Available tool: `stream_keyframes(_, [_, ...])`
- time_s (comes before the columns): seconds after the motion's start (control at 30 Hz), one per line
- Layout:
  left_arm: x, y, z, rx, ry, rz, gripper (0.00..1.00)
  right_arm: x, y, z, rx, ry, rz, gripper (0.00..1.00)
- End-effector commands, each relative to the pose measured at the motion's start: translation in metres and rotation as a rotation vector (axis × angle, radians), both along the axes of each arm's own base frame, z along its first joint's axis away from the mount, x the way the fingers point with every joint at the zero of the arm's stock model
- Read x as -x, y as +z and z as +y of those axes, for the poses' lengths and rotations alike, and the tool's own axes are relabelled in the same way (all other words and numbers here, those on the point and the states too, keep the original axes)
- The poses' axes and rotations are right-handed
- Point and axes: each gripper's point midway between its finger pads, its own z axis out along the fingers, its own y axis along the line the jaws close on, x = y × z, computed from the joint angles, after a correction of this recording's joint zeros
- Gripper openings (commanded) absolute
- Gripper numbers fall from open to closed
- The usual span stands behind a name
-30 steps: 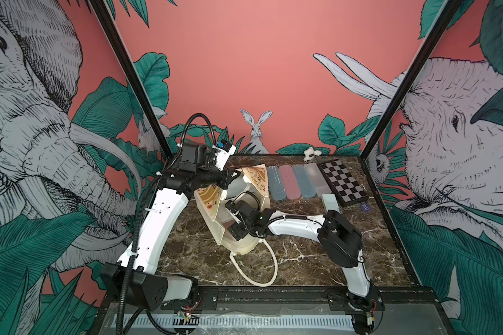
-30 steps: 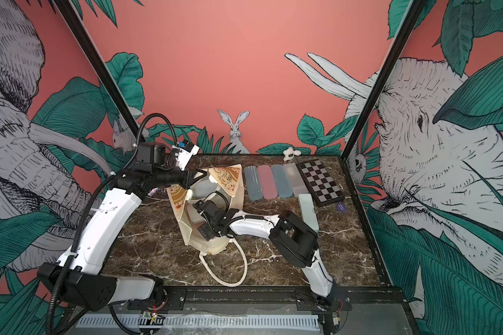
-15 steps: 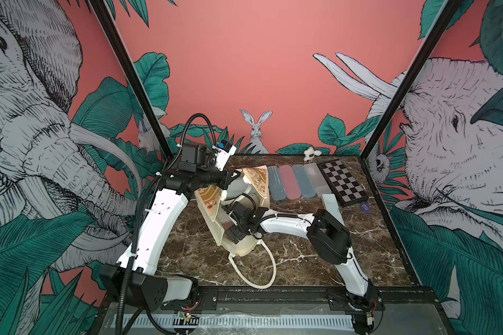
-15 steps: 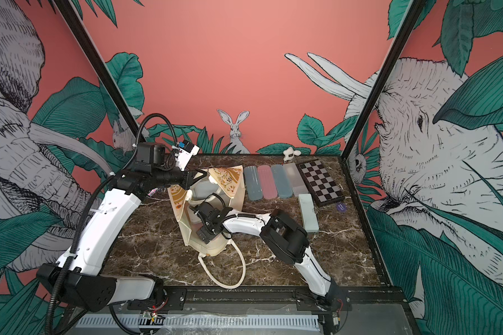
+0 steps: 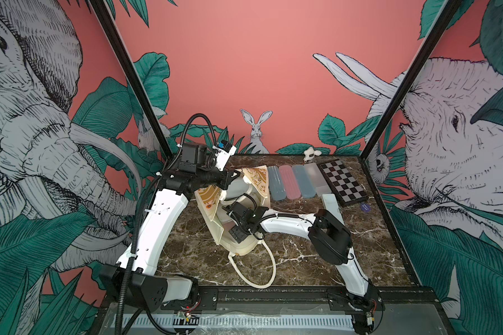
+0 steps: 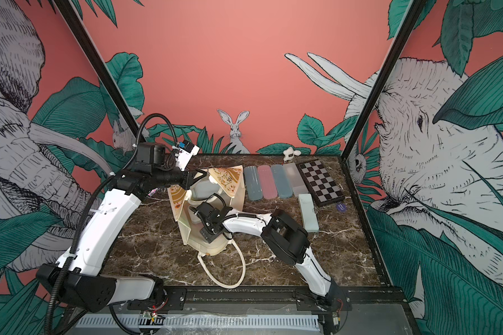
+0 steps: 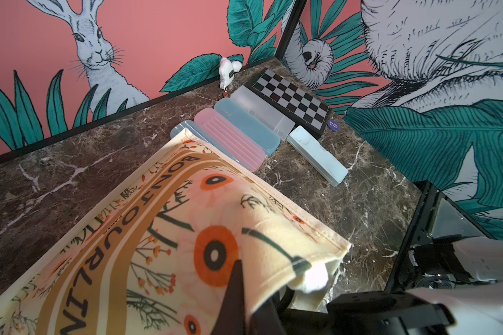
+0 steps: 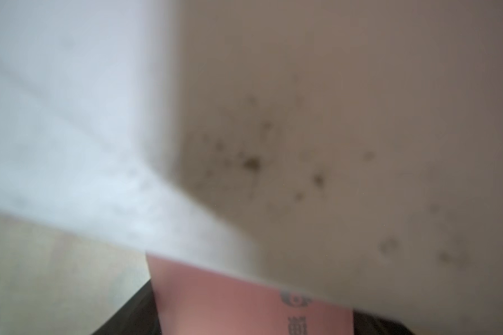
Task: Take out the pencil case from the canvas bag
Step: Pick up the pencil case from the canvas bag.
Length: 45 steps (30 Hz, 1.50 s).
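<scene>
The cream canvas bag (image 5: 238, 246) (image 6: 206, 246) lies in the middle of the table with its mouth held up. My left gripper (image 5: 230, 177) (image 7: 253, 290) is shut on the printed upper rim of the bag (image 7: 157, 232). My right gripper (image 5: 230, 223) (image 6: 198, 217) reaches inside the bag's mouth. In the right wrist view a pink pencil case (image 8: 244, 304) with dark print fills the gap between the two dark fingers (image 8: 140, 307), touching both. Cream cloth of the bag (image 8: 331, 116) hangs close over it. The rest of the case is hidden.
Several plastic cases (image 5: 276, 182) lie in a row at the back right beside a chessboard (image 5: 343, 182). A mint case (image 5: 331, 203) and a purple disc (image 5: 365, 207) lie just in front of them. One bag handle (image 5: 270, 261) loops over the table towards the front edge.
My right arm's elbow has shifted left while its gripper stayed inside the bag's mouth. The left arm and the bag's rim have not moved.
</scene>
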Motion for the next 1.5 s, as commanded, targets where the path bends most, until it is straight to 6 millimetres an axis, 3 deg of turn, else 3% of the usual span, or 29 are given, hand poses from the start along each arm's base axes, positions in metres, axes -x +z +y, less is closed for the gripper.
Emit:
stream_keyframes(0.0, [0.001, 0.026, 0.000, 0.019, 0.005, -0.097, 0.00, 0.002, 0.037, -0.008, -0.041, -0.031, -0.005, 0.78])
stream_keyframes(0.53, [-0.032, 0.018, 0.007, -0.074, 0.165, -0.133, 0.00, 0.043, 0.065, -0.024, -0.089, -0.052, 0.170, 0.75])
stream_keyframes(0.8, [-0.056, 0.020, 0.030, -0.121, 0.336, -0.183, 0.00, 0.043, 0.079, -0.049, -0.063, -0.086, 0.107, 0.75])
stream_keyframes(1.13, [-0.061, 0.020, 0.047, -0.157, 0.435, -0.213, 0.00, 0.045, 0.097, -0.077, -0.037, -0.087, 0.037, 0.74])
stream_keyframes(1.3, [-0.066, 0.020, 0.071, -0.204, 0.568, -0.225, 0.00, 0.060, 0.108, -0.088, -0.082, -0.005, 0.023, 0.74])
stream_keyframes(1.47, [-0.067, 0.024, 0.081, -0.188, 0.634, -0.236, 0.00, 0.077, 0.113, -0.110, -0.121, 0.044, 0.006, 0.73])
